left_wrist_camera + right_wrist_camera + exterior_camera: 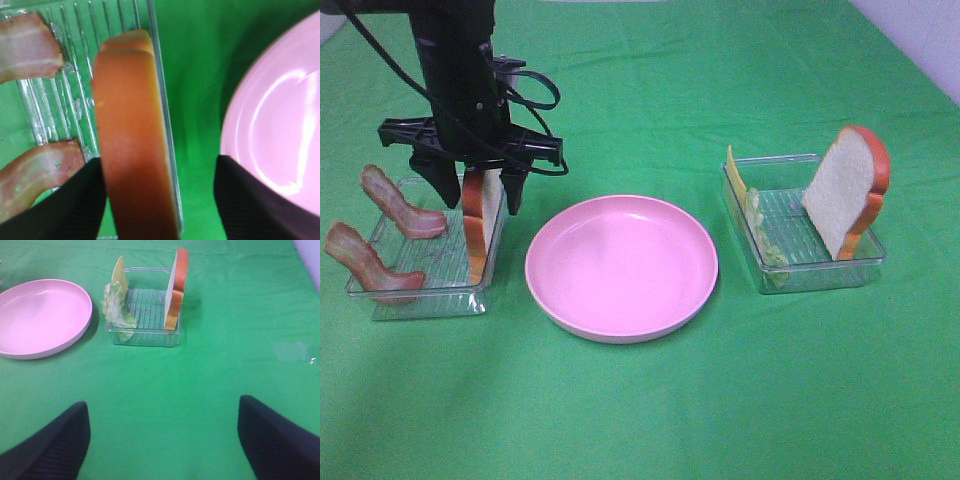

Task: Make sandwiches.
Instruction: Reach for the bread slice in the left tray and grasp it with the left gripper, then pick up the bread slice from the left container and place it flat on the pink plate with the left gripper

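Exterior high: left tray (430, 272) holds two bacon strips (402, 210) and one upright left bread slice (480, 220) at its plate-side edge. One pink plate (620, 265) sits at desk centre. Right tray (820, 268) holds one right bread slice (845, 190), one lettuce leaf (765, 235) and one cheese slice (735, 175), part-hidden. Left gripper (482, 198) points down, straddling the left slice.
Left wrist: only crust shows; one finger (70, 205) touches it, the other stands apart, unclosed.
Right wrist: right gripper (162, 440) is spread wide and grips nothing.
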